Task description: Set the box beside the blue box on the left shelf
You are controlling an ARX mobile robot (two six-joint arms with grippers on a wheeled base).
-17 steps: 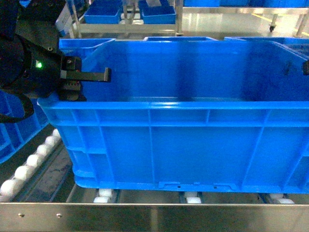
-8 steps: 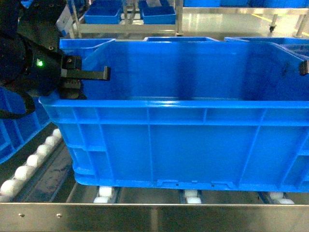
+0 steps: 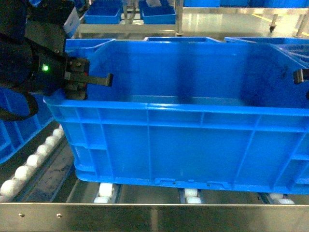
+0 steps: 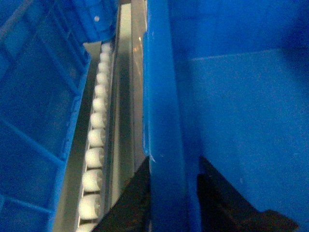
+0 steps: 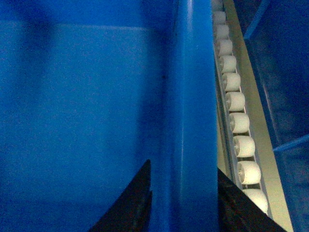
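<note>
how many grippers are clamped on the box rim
2: the left gripper straddles the box's left rim, the right gripper its right rim, one finger inside and one outside each wall.

Box: right end cut off by the head view's edge; underside hides most rollers of the shelf. Right gripper: only a dark tip shows at the frame edge. Neighbouring blue box: cropped, only ribbed wall visible.
</note>
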